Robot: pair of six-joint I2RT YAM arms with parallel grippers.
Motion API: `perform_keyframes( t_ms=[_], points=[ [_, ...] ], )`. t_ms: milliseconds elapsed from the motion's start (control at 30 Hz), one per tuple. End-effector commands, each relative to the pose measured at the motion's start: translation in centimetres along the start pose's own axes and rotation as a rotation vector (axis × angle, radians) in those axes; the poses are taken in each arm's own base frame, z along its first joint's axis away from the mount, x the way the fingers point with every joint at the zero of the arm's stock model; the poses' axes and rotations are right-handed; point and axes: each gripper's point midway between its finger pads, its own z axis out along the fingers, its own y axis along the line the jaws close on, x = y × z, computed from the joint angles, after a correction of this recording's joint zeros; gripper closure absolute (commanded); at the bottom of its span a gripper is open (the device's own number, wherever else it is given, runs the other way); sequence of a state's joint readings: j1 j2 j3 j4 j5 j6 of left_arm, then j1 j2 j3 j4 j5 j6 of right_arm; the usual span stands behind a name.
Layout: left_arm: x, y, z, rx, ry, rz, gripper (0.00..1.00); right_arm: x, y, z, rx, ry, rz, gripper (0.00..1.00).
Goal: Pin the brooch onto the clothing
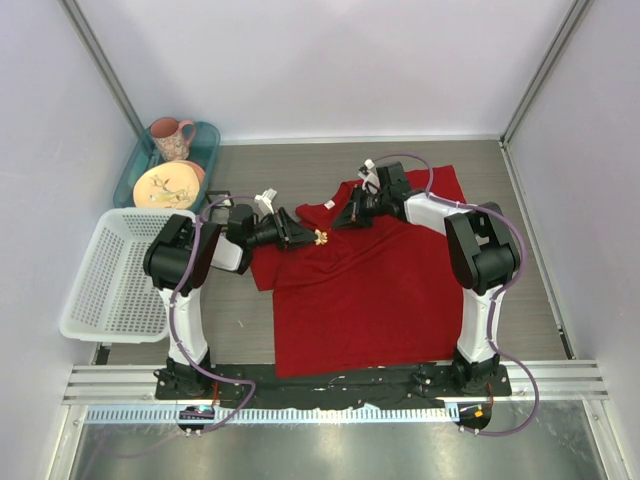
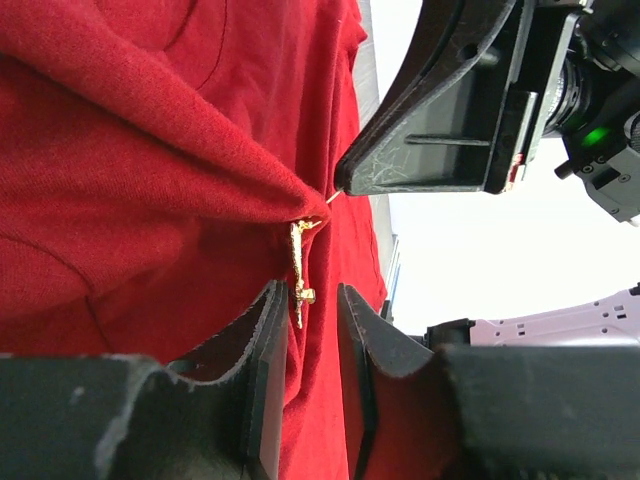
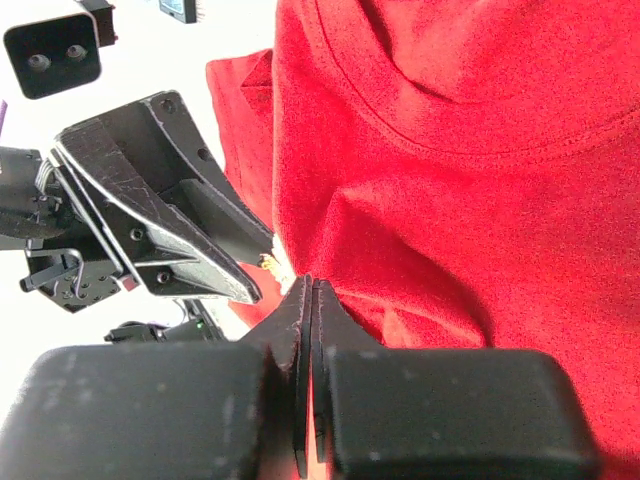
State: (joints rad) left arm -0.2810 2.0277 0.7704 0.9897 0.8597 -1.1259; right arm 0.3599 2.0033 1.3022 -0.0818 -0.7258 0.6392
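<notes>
The red shirt lies flat at the table's centre, its neck toward 12 o'clock. The right gripper comes in from 2 o'clock near the collar, its jaws closed at the brooch's pin tip poking out of the shirt, which is drawn up into a tight peak. The brooch hangs at that peak, on the shirt's 10 o'clock part just below the neckline, with a thin pin tip poking out toward the right gripper. The left gripper reaches in from 9 o'clock; its jaws stand apart with the brooch's lower end between the tips, and I cannot tell whether either finger touches it. A white basket sits at the table's 9 o'clock edge, and a teal tray with a pink mug and a plate sits at 10 o'clock.
</notes>
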Motion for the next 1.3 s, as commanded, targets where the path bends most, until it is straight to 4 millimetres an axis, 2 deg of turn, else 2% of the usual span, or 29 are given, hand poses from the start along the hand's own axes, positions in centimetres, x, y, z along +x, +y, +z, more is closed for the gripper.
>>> perform_keyframes(
  t_ms=[0,100,267,433,467,700,800,1000,1133,1267],
  points=[
    [-1.7,-2.6,0.0,0.073,-0.041,0.081,0.72,-1.7,2.5,-1.4,-0.022,-0.079,-0.065,0.99],
    [-1.8,-2.9,0.0,0.081,-0.043,0.086,0.71,-1.9,2.4,-1.5,-0.010,-0.095,-0.075,0.99],
    [-1.7,-2.8,0.1,0.085,-0.036,0.084,0.64,-2.2,2.5,-1.7,-0.003,-0.116,-0.070,0.99],
    [-1.6,-2.1,0.3,0.070,-0.039,0.077,0.62,-2.1,2.3,-1.8,0.013,-0.127,-0.049,0.99],
    [-1.6,-2.0,0.3,0.069,-0.037,0.074,0.63,-2.1,2.3,-1.7,0.012,-0.126,-0.049,0.99],
    [-2.1,-1.9,0.7,0.064,-0.040,0.077,0.90,-2.0,2.5,-1.8,0.045,-0.136,-0.125,0.99],
    [-1.9,-1.3,0.6,0.037,-0.025,0.066,0.96,-1.8,2.9,-1.7,0.059,-0.142,-0.168,0.99],
    [-1.5,-0.2,-0.2,-0.020,-0.005,0.035,1.00,-1.1,4.2,-1.0,0.097,-0.145,-0.322,0.99],
    [-1.5,0.3,-0.7,-0.039,-0.005,0.034,1.00,0.2,5.6,0.3,0.137,-0.129,-0.448,0.99],
    [-1.7,0.9,-0.9,-0.051,0.006,0.054,1.00,1.3,6.0,1.5,0.195,-0.098,-0.579,0.99]
  ],
)
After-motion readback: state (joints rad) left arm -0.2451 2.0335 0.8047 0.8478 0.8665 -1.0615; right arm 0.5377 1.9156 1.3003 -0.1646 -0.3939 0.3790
